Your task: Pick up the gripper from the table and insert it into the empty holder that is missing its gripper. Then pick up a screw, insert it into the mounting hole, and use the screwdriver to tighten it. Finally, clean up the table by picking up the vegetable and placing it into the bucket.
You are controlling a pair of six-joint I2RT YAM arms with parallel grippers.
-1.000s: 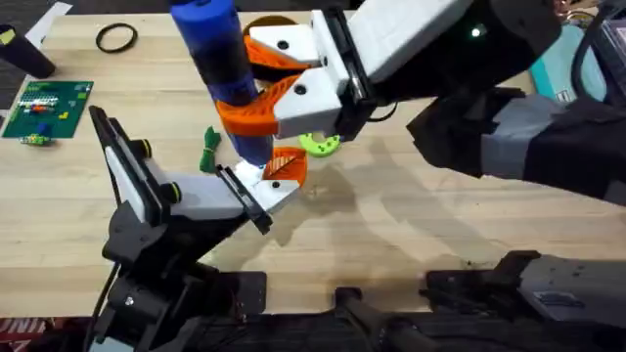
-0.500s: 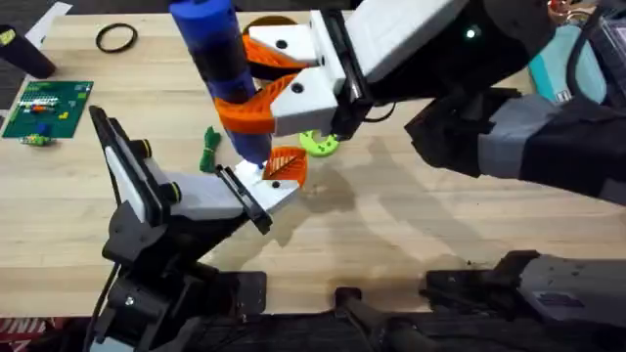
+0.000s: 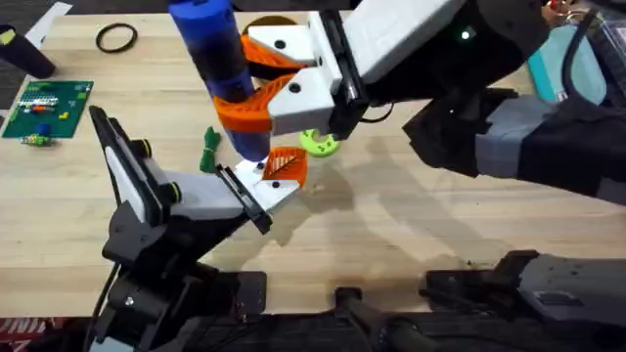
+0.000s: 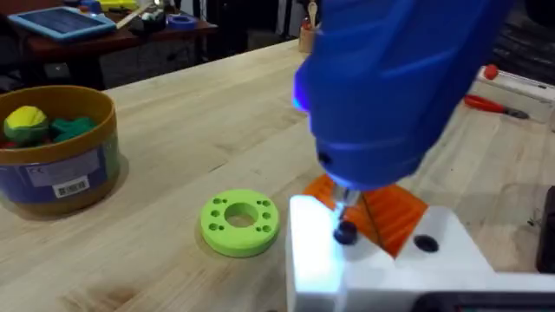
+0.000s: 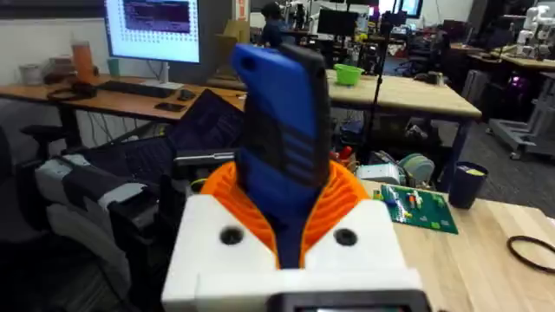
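- Overhead: I'm clamping the right gripper [image 3: 256, 86] on the screwdriver [image 3: 223, 73] and keeping it upright so the tip is sitting square on the screw. The gripper [image 3: 285, 166] is sitting in the holder [image 3: 210, 198], near the table's middle. My left claw is closed.
- Left wrist: the bit is pressing on the screw [image 4: 345, 232], with the bucket [image 4: 54, 160] waiting off to the left.
- Right wrist: orange pads [image 5: 224, 192] are squeezing the blue handle from both sides.
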